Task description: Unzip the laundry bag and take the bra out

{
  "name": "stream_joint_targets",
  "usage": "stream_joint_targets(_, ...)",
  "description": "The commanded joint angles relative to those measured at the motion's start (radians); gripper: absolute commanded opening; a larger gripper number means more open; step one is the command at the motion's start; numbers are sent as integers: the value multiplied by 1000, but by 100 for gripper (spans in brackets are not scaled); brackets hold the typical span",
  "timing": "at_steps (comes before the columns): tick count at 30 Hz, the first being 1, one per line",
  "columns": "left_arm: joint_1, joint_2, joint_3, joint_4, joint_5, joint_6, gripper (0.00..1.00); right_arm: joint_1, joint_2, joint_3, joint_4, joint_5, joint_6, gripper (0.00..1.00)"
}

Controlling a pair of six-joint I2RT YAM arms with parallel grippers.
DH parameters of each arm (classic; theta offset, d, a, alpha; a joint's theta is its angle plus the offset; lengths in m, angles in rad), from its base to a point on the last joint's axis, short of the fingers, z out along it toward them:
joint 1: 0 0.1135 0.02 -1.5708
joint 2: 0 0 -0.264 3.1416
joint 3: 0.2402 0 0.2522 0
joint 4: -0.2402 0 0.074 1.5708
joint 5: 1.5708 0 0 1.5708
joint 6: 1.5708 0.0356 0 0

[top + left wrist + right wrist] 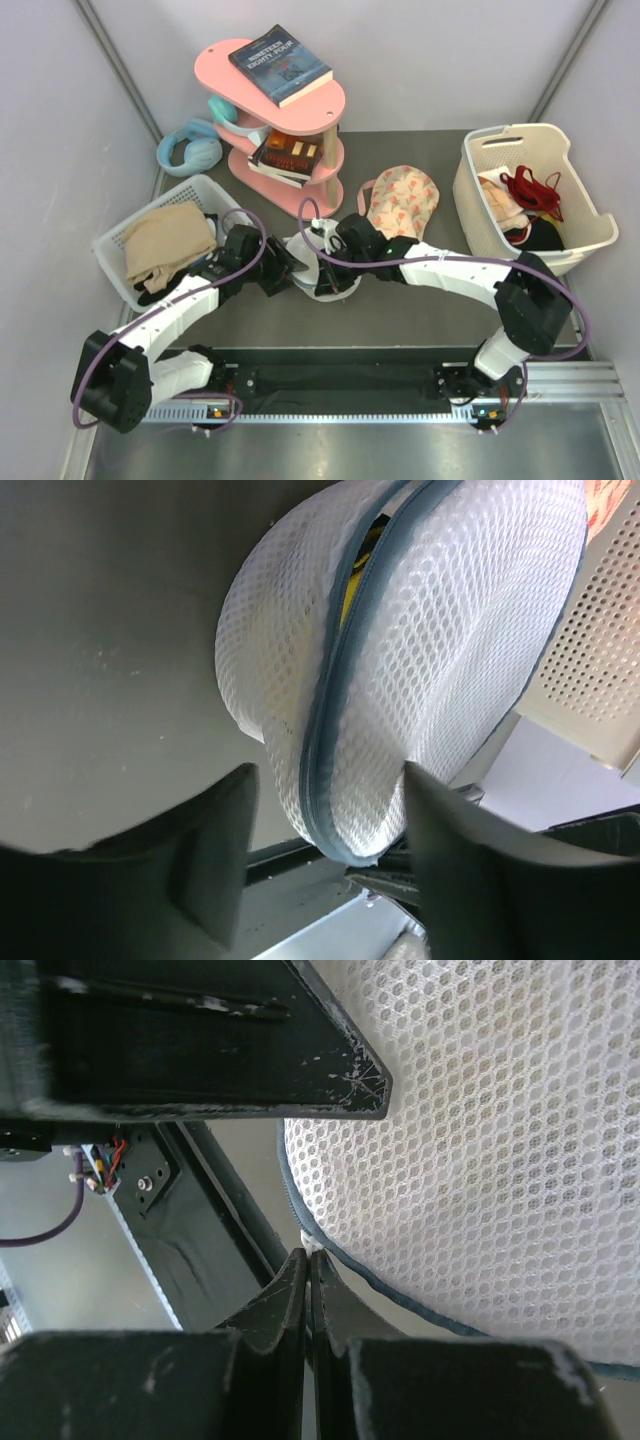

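Observation:
The white mesh laundry bag (pixel 318 282) lies at the table's centre between both grippers. In the left wrist view the bag (pixel 450 630) shows its grey-blue zip (pixel 325 710) along the rim. The zip gapes at its upper part, where the yellow bra (pixel 350 598) shows inside. My left gripper (pixel 284 272) is open, its fingers (pixel 215 850) on either side of the bag's lower rim. My right gripper (pixel 332 258) is shut on the small white zip pull (pixel 312 1243) at the rim of the bag (pixel 480 1140).
A peach floral fabric piece (pixel 402 198) lies behind the bag. A white basket (pixel 590 235) with a red garment (pixel 532 190) stands at the right. A white basket (pixel 112 262) with beige cloth is on the left. A pink shelf (pixel 325 105) with books and blue headphones (pixel 188 150) stand at the back.

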Motion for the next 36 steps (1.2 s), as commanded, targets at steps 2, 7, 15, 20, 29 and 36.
stream_joint_targets(2, 1, 35, -8, 116, 24, -8, 39, 23, 4, 53, 20, -12, -19, 0)
stream_joint_targets(7, -1, 33, 7, 104, 8, -7, 9, 23, 14, 53, -14, 20, -15, 0)
stream_joint_targets(15, 1, 18, -19, 102, 16, -11, 0, 23, 30, 52, -42, 46, -13, 0)
stream_joint_targets(20, 1, 12, -25, 102, 16, -5, 0, 7, 29, 35, -66, 65, -7, 0)
stream_joint_targets(29, 1, -5, -19, 68, -2, 16, 0, -117, -60, -77, -45, 82, 16, 0)
stream_joint_targets(36, 1, 16, 10, 70, -4, 36, 0, -146, -86, -111, -40, 85, 19, 0)
